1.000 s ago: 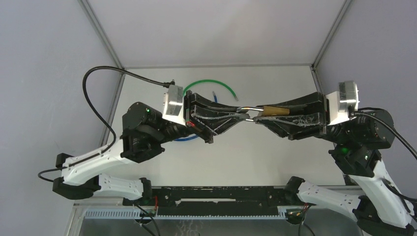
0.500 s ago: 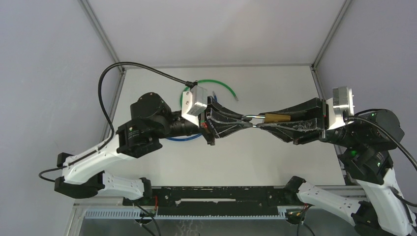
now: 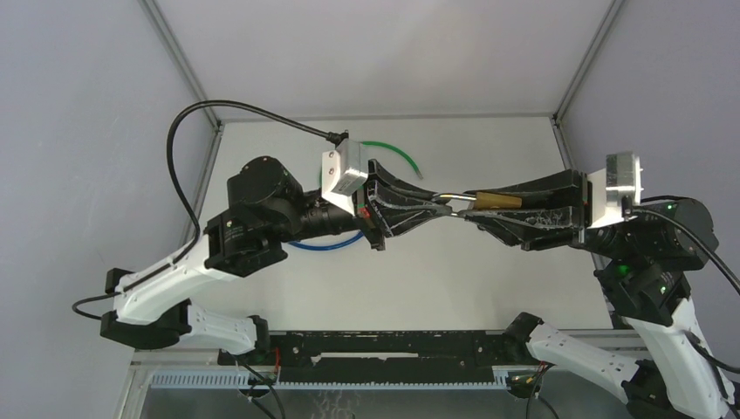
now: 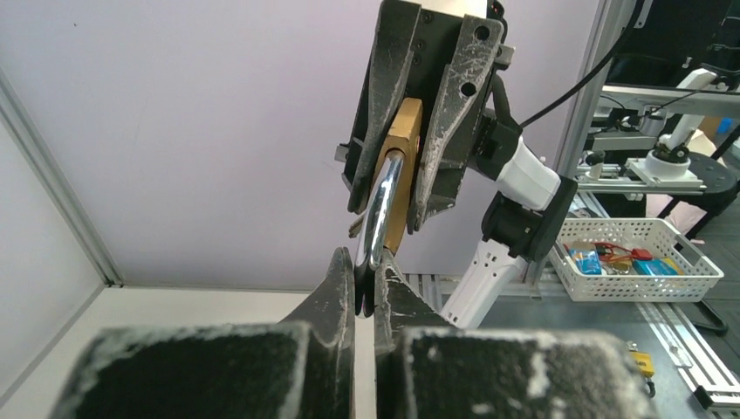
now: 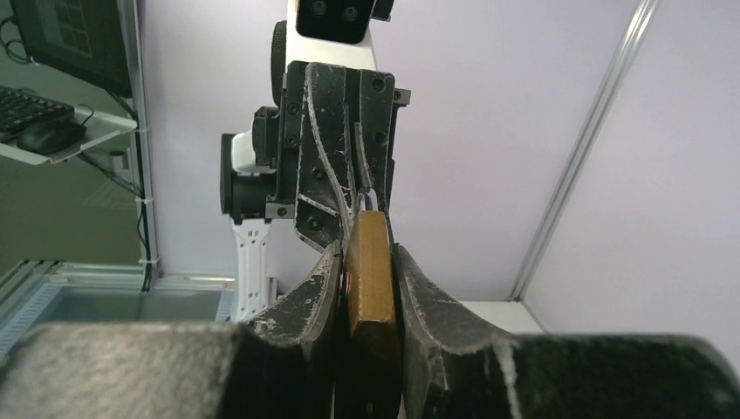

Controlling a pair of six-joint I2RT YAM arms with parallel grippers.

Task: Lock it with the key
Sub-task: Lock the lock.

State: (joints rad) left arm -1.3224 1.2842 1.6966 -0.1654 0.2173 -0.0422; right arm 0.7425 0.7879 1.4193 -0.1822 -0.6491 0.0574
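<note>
A brass padlock is held in mid-air above the table, between my two grippers. My right gripper is shut on the padlock's brass body. My left gripper is shut on the padlock's silver shackle, its fingertips pinching the shackle's curved end. In the left wrist view the brass body sits between the right gripper's fingers. I cannot make out a key for certain; a small grey piece shows beside the shackle.
A green cable and a blue cable lie on the white table behind and under the left arm. Frame posts stand at the back corners. A white basket sits off the table.
My left arm has swung its wrist right and rolled it, still pinching the shackle. My right gripper has shifted slightly with the padlock. Both grips have held.
</note>
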